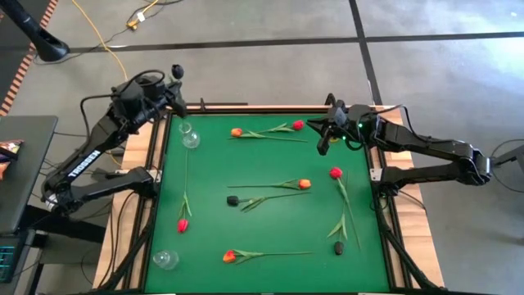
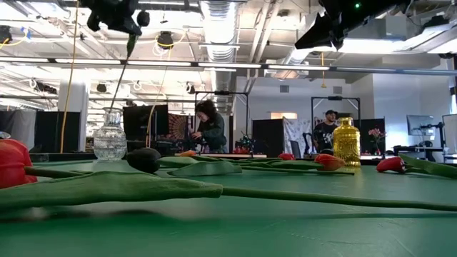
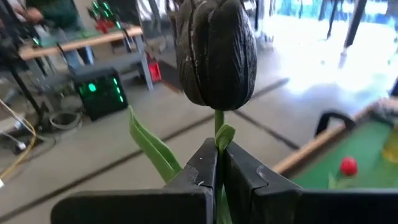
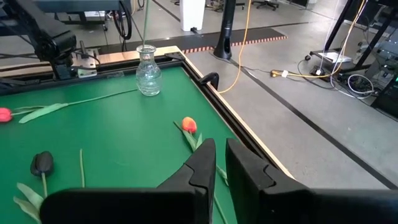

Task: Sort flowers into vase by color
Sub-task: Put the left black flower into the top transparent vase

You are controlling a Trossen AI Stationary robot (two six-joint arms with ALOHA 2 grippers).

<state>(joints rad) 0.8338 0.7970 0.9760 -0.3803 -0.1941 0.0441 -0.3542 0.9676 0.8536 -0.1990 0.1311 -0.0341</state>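
Note:
My left gripper [image 1: 174, 92] is high over the table's far left corner, shut on a black tulip [image 3: 216, 53] that stands head up. Its thin stem [image 2: 124, 71] runs down to the mouth of a clear glass vase [image 1: 190, 136] on the green mat [image 1: 270, 229]. My right gripper [image 1: 323, 138] hovers over the far right of the mat, its fingers a little apart with nothing between them. Orange [image 1: 236, 132], red [image 1: 297, 124] and black [image 1: 232, 200] tulips lie flat on the mat. My left gripper pinches the tulip's stem just below the head [image 3: 219, 135] between its two fingers. The fingers come nearly level and lie across the stem. The flower stands upright with its head above the fingers. Its stem hangs down, its lower end at the vase's mouth [image 4: 145, 47].
More tulips lie on the mat: orange [image 1: 304, 184], red [image 1: 335, 173], red [image 1: 182, 224], black [image 1: 338, 247], orange-red [image 1: 229, 256]. A second clear vase [image 1: 165, 260] stands near the front left. A yellow vase [image 2: 345, 143] stands farther off. People are in the room behind.

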